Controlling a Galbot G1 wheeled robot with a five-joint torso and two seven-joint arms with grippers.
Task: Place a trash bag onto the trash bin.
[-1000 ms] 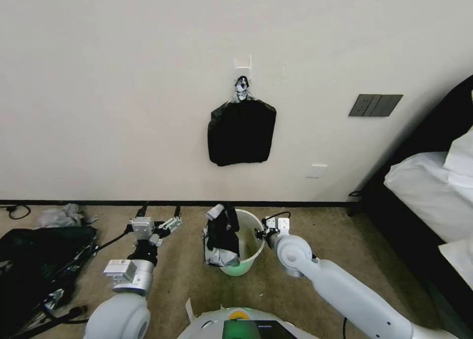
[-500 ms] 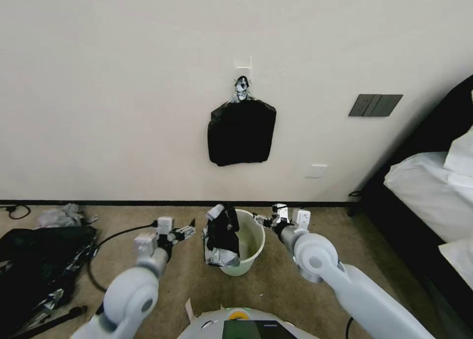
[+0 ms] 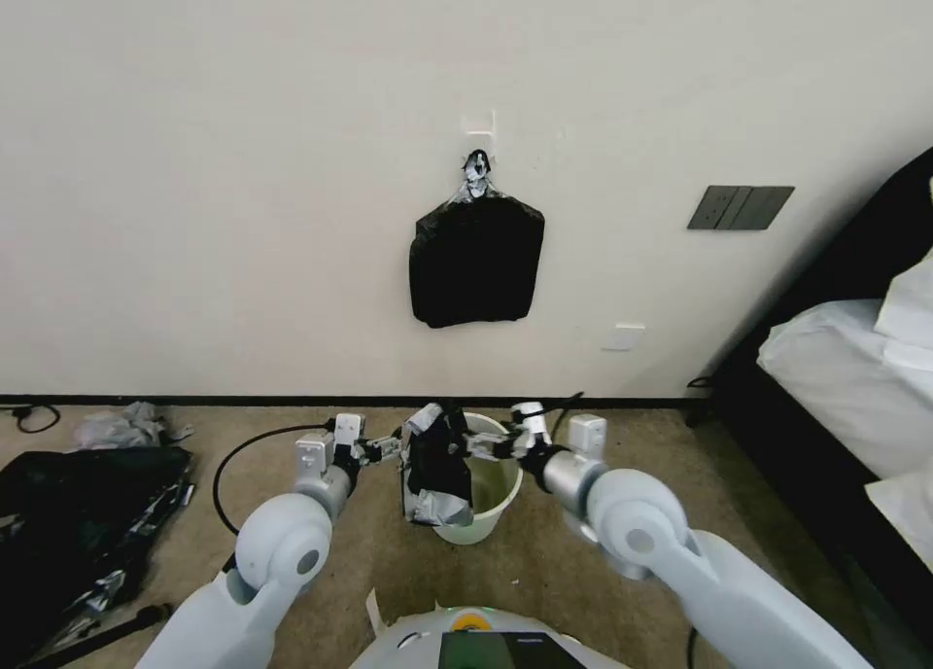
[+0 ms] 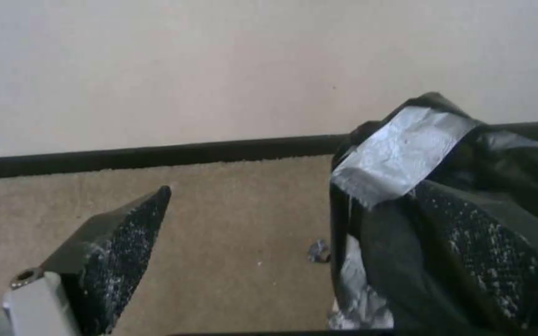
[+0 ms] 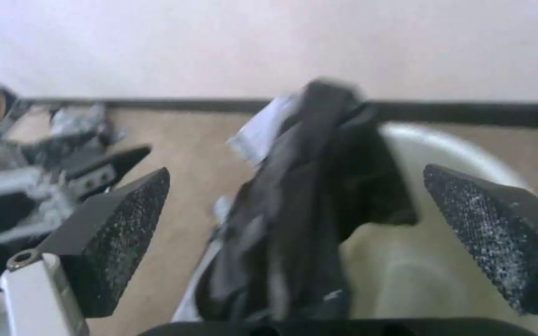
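The cream-white trash bin (image 3: 496,486) stands on the carpet near the wall. The black trash bag (image 3: 437,463) hangs crumpled over the bin's left rim, partly inside and partly outside. My left gripper (image 3: 385,447) is open just left of the bag. In the left wrist view the left gripper (image 4: 294,189) has one finger (image 4: 487,252) against the bag (image 4: 406,149). My right gripper (image 3: 482,445) is open above the bin's mouth, right of the bag. In the right wrist view the right gripper (image 5: 295,172) has the bag (image 5: 306,200) between its spread fingers, with the bin (image 5: 399,280) beneath.
A flat bundle of black bags (image 3: 476,261) hangs from a wall hook above the bin. A dark heap with metal parts (image 3: 78,513) lies on the floor at left, crumpled plastic (image 3: 121,424) behind it. A bed (image 3: 855,377) stands at right.
Both arms have swung inward: the left gripper moved right up to the bag, and the right gripper moved left over the bin. Bag and bin stayed put.
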